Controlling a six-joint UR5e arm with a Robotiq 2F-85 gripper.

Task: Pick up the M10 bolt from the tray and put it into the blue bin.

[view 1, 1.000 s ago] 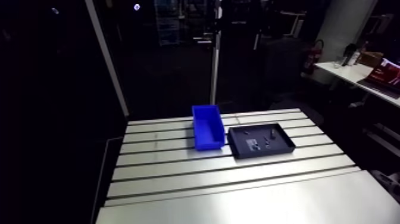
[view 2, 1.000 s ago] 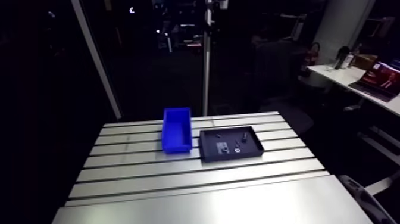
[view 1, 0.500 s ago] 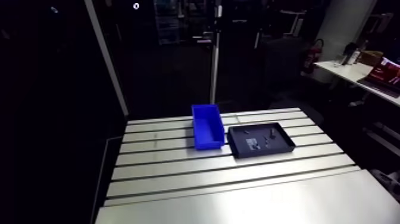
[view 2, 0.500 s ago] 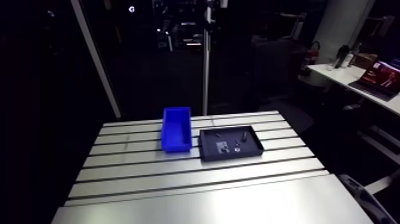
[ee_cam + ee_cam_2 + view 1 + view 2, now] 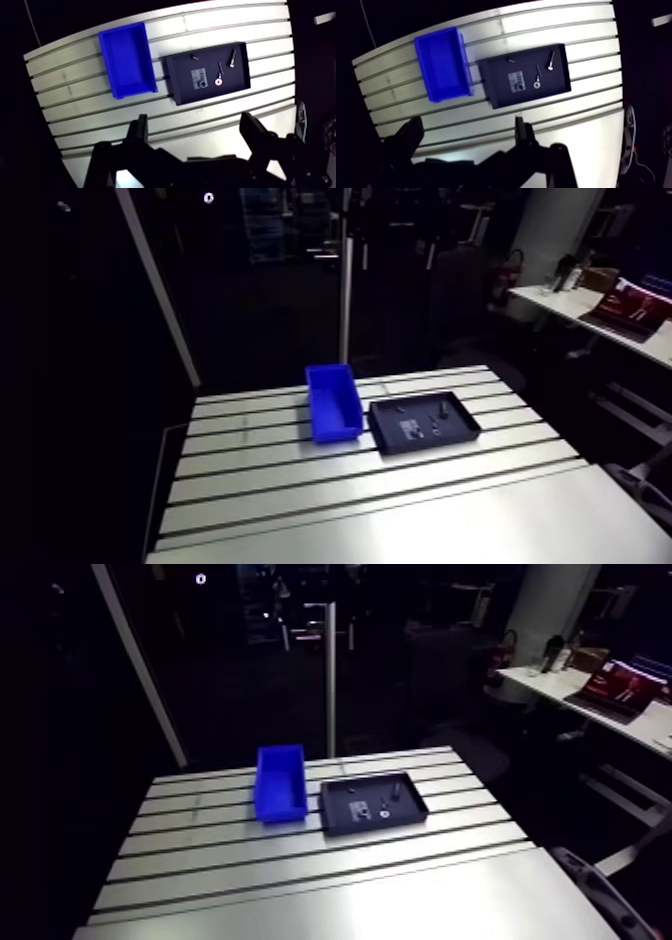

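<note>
A black tray [image 5: 182, 85] lies on the slotted table, well ahead of my gripper [image 5: 195, 134] in the wrist view. In it are the largest bolt [image 5: 232, 56] by the far corner, a thinner bolt [image 5: 220, 67], a washer [image 5: 218, 81], a nut [image 5: 202, 84] on a white label and a small screw [image 5: 193, 57]. The blue bin [image 5: 125, 59] stands empty right beside the tray. My gripper hangs high above the table, open, with nothing between its fingers [image 5: 138, 131]. The arm view shows the bin [image 5: 333, 401] and the tray [image 5: 423, 422] side by side, but no gripper.
The aluminium table [image 5: 400, 508] stretches wide on the near side of the tray and bin. A thin upright pole [image 5: 345, 298] rises behind the table's far edge, just beyond the bin.
The arm view has shifted a little, so the camera moved. Bin, tray and parts lie where they were.
</note>
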